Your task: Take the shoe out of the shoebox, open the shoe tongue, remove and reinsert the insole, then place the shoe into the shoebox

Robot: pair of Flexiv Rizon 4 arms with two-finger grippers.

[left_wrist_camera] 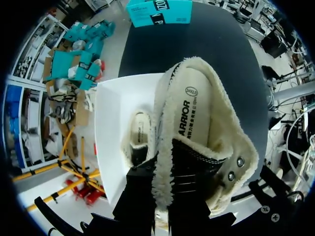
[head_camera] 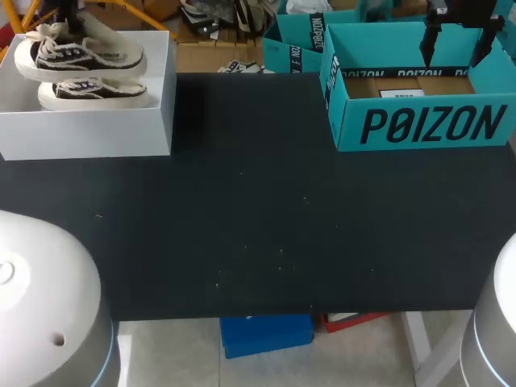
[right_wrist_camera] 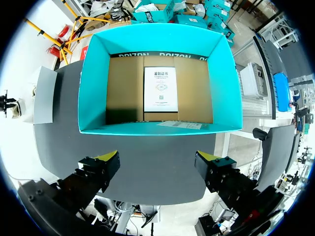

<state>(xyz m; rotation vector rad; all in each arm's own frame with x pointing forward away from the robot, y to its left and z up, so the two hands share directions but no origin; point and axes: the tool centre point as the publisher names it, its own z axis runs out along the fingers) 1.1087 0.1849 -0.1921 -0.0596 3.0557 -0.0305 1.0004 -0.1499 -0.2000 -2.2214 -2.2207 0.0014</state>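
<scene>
A black canvas shoe [head_camera: 85, 52] with cream fleece lining hangs just above the white shoebox [head_camera: 89, 133] at the table's far left. My left gripper [head_camera: 70, 18] is shut on its upper beside the opening. In the left wrist view the shoe [left_wrist_camera: 197, 147] fills the space ahead of the left gripper [left_wrist_camera: 165, 199], and its printed insole [left_wrist_camera: 194, 115] shows inside. A second shoe [head_camera: 93, 91] lies in the white shoebox [left_wrist_camera: 110, 123] below it. My right gripper [head_camera: 457, 44] hovers open over the teal box [head_camera: 419, 125] at the far right, holding nothing; right gripper [right_wrist_camera: 158, 167].
The teal box [right_wrist_camera: 93, 73] is open-topped with a brown cardboard floor and a white printed card [right_wrist_camera: 160, 88] lying in it. Black tabletop [head_camera: 266, 226] stretches between the two boxes and toward the front edge.
</scene>
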